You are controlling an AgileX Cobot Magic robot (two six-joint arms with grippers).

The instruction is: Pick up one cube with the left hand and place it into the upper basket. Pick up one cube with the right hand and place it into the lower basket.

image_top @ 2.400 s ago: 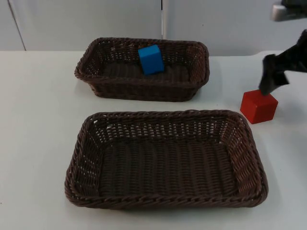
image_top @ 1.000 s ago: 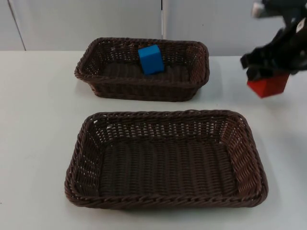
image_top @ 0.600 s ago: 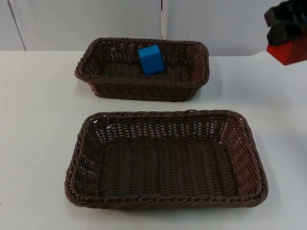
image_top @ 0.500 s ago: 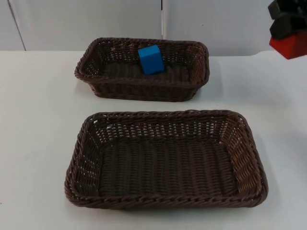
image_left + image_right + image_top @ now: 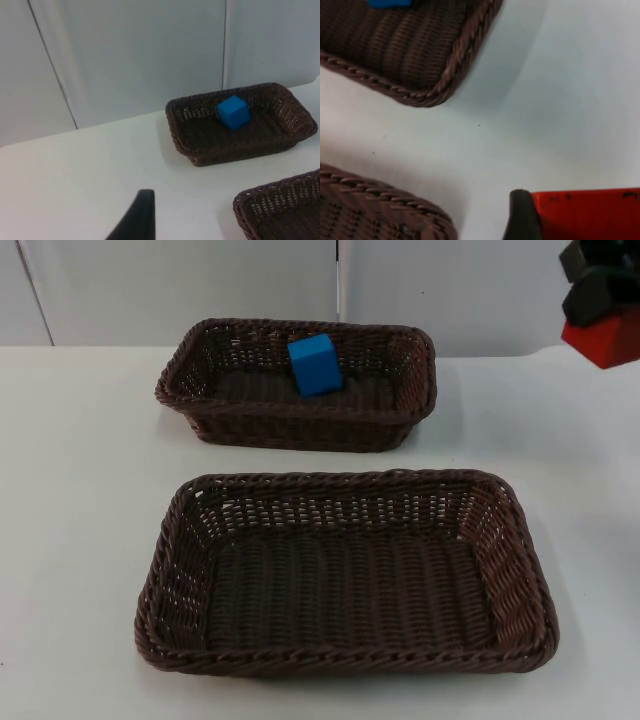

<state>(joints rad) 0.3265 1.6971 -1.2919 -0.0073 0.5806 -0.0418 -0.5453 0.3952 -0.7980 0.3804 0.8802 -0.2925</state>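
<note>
Top view: right hand [image 5: 598,302] clamped on red cube [image 5: 607,340], high over the table's far right corner, lower basket [image 5: 345,572] lying nearer and leftward. Left wrist view: blue cube [image 5: 233,112] inside upper basket [image 5: 241,123]; left hand waiting, grip unreadable. Right wrist view: red cube [image 5: 585,214] beside fingertip [image 5: 521,216], lower basket's rim [image 5: 390,202] close by.

Blue cube [image 5: 315,364] sits tilted inside the upper basket [image 5: 200,390], against its far wall. Red cube [image 5: 605,340] is clamped in my right end effector [image 5: 597,302], lifted off the table. Lower basket [image 5: 520,540]: dark brown wicker, nothing inside.
</note>
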